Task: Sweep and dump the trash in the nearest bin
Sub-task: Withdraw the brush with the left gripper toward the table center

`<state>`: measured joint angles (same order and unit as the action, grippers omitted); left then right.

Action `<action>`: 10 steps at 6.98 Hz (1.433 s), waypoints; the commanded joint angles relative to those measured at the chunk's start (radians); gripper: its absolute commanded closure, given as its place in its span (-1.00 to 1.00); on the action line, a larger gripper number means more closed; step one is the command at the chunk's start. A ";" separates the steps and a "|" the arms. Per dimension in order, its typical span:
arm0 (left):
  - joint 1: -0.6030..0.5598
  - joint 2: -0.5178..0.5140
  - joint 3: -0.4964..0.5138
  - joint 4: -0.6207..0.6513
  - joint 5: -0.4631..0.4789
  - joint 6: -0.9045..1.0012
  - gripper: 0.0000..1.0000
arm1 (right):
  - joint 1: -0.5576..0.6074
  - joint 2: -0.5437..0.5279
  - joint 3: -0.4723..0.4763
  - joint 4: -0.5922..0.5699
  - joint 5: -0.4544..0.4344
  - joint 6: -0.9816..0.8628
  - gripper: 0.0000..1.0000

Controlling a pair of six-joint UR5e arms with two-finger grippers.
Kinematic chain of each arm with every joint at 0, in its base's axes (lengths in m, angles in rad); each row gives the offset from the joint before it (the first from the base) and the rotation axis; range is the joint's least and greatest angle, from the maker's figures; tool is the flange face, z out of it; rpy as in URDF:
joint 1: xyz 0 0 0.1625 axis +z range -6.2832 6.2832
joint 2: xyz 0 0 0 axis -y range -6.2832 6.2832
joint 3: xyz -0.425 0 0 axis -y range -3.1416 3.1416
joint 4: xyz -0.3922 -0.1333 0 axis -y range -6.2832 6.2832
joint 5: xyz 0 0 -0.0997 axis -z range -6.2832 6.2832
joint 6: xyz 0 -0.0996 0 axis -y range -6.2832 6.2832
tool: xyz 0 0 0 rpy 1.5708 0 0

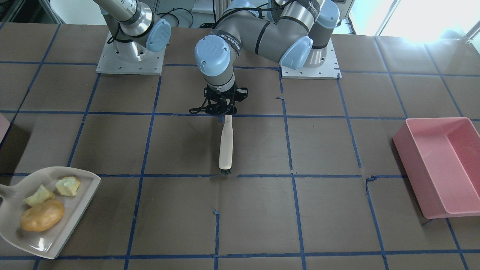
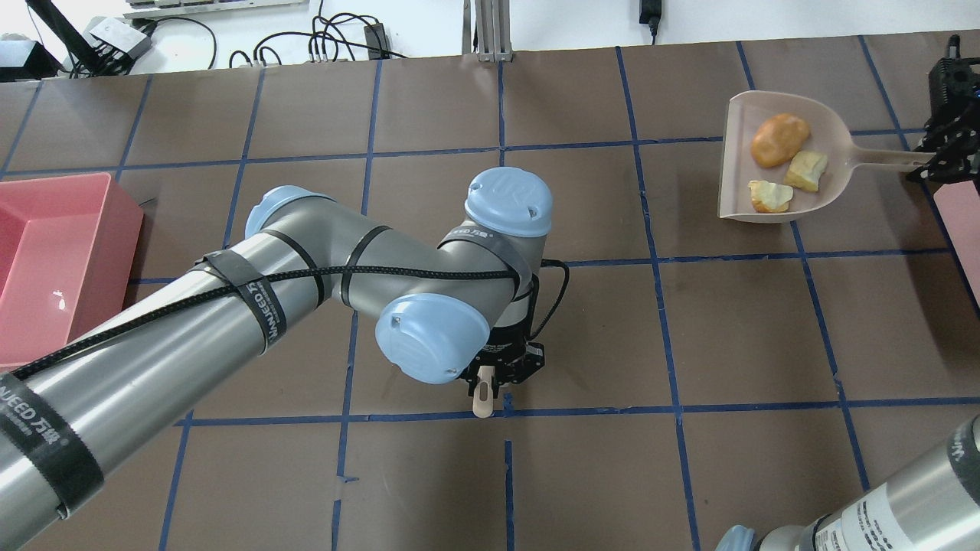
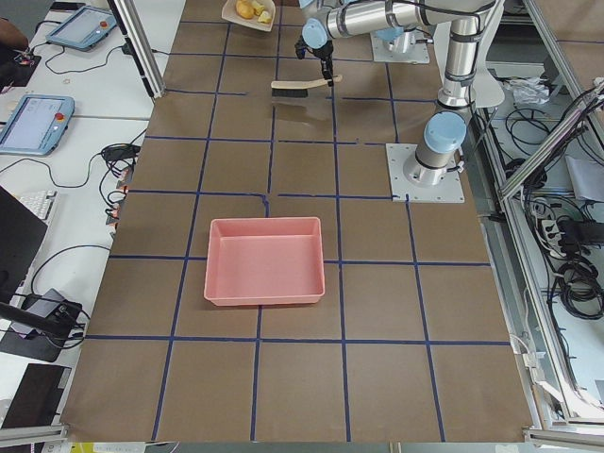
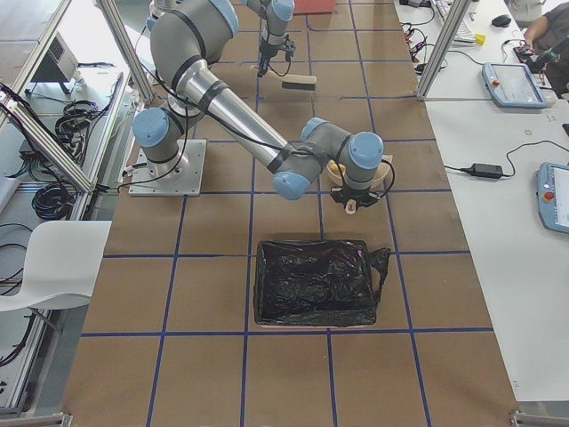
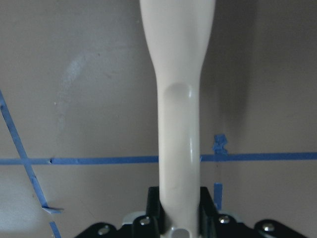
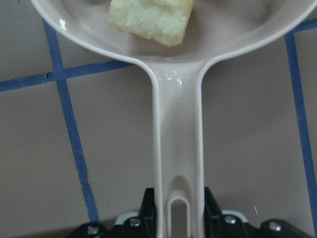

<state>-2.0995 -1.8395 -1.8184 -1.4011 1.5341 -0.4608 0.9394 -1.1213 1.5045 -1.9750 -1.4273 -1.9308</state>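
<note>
Trash, three lumps, lies in the dustpan, whose handle end my right fingers clamp. The bin shows whole, lined with a black bag, just beside that grip, and nothing shows inside it. I judge that lifting could tip the open lip down and roll the round orange lump out. A grip this far back may also let the pan twist. My left fingers are closed on the brush, mid-counter. The pink tub, well apart, holds nothing visible.
</note>
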 commanded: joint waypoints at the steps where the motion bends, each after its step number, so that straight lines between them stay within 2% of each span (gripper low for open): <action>1: -0.016 0.002 -0.022 0.046 -0.101 -0.030 1.00 | -0.031 -0.067 -0.026 0.091 0.008 0.013 0.97; 3: -0.014 -0.004 -0.038 0.073 -0.097 -0.032 1.00 | -0.124 -0.124 -0.087 0.218 -0.002 0.006 0.97; 5: -0.014 0.014 -0.038 0.071 -0.094 -0.030 0.99 | -0.250 -0.126 -0.134 0.293 -0.004 -0.008 0.96; 7: -0.014 0.011 -0.039 0.071 -0.089 -0.074 0.99 | -0.373 -0.121 -0.200 0.330 -0.008 -0.059 0.96; 10: -0.014 0.002 -0.041 0.070 -0.088 -0.076 0.99 | -0.595 -0.108 -0.211 0.334 -0.012 -0.144 0.96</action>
<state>-2.1138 -1.8331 -1.8581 -1.3303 1.4457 -0.5365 0.4359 -1.2378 1.2952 -1.6423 -1.4404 -2.0352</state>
